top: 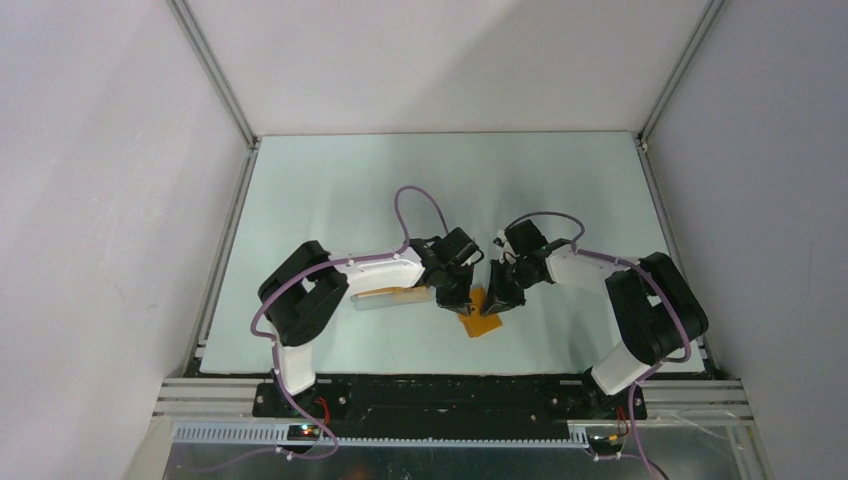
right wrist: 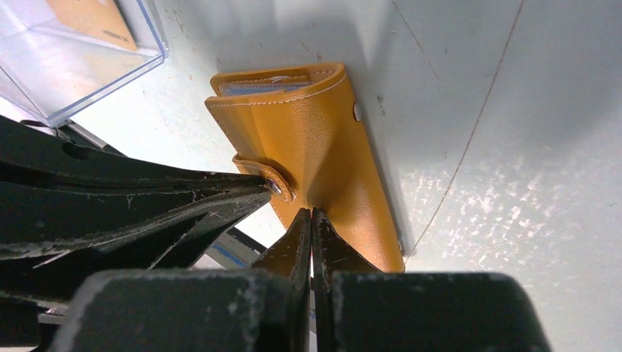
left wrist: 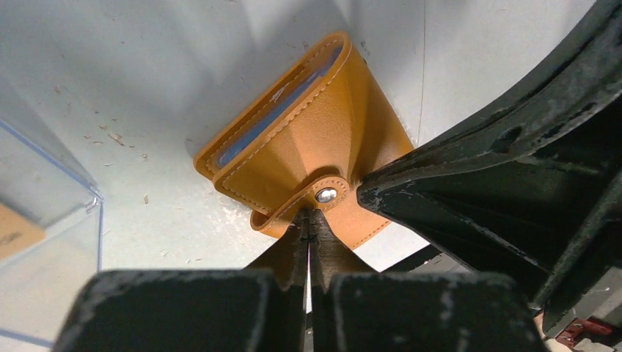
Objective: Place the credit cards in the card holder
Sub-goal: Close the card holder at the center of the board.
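Note:
The card holder (top: 482, 318), an orange-tan wallet, lies folded on the table between both grippers. Its blue-grey inner pockets show at the open edge in the left wrist view (left wrist: 293, 139) and the right wrist view (right wrist: 315, 139). My left gripper (top: 455, 297) (left wrist: 309, 220) is shut, its tips pinched at the snap strap (left wrist: 293, 205). My right gripper (top: 498, 298) (right wrist: 312, 214) is shut on the wallet's outer cover, which puckers toward its tips. One golden-orange credit card (right wrist: 92, 18) (left wrist: 15, 231) lies inside a clear plastic box. No card is in either gripper.
The clear plastic box (top: 385, 298) (right wrist: 73, 66) sits on the table just left of the wallet, under the left arm's wrist. The two grippers' fingers nearly touch each other over the wallet. Enclosure walls stand on the left, right and far sides of the pale table.

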Controlling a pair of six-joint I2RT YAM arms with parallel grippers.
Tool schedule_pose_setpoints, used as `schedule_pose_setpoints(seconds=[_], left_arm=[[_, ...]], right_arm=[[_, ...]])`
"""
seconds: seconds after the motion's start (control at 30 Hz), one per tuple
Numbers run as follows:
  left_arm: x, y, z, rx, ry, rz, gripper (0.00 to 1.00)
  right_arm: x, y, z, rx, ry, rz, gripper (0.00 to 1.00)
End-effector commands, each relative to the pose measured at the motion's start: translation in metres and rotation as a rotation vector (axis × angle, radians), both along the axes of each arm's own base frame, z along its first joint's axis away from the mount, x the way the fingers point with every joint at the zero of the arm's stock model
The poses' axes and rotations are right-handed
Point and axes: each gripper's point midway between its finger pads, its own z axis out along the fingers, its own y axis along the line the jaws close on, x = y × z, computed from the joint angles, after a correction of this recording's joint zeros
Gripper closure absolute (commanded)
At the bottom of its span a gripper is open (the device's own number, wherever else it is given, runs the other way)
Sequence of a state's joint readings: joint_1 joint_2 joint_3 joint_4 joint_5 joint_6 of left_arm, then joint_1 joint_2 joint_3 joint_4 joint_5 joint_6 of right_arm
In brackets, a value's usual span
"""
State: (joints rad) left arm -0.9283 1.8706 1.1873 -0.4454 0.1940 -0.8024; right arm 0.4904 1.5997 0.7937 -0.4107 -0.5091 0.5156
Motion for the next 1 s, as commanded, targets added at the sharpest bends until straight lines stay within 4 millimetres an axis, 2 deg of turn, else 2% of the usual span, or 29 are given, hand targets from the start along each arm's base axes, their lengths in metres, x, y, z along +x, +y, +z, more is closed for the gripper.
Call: schedule_pose_setpoints(seconds=[0.0,0.63,0.83,0.97], left_arm=[[0.006,-0.011,0.002,-0.012,-0.064,-0.036,1.0],[-0.004,-0.022,0.0,-0.026,-0.047,-0.098,1.0],[-0.01,-0.016,-0.004,-0.013,-0.035,-0.09,1.0],[-0.015,-0.013,-0.008,-0.007,-0.018,-0.094,1.0]], right_arm=[[-0.002,-0.006,-0.019,-0.084,-0.001,0.025,1.0],[-0.002,-0.007,-0.037,-0.121,0.014,0.034,1.0],[-0.001,-0.006,-0.032,-0.109,0.008,0.033,1.0],[0.0,-0.001,-0.022,-0.073,-0.004,0.032,1.0]])
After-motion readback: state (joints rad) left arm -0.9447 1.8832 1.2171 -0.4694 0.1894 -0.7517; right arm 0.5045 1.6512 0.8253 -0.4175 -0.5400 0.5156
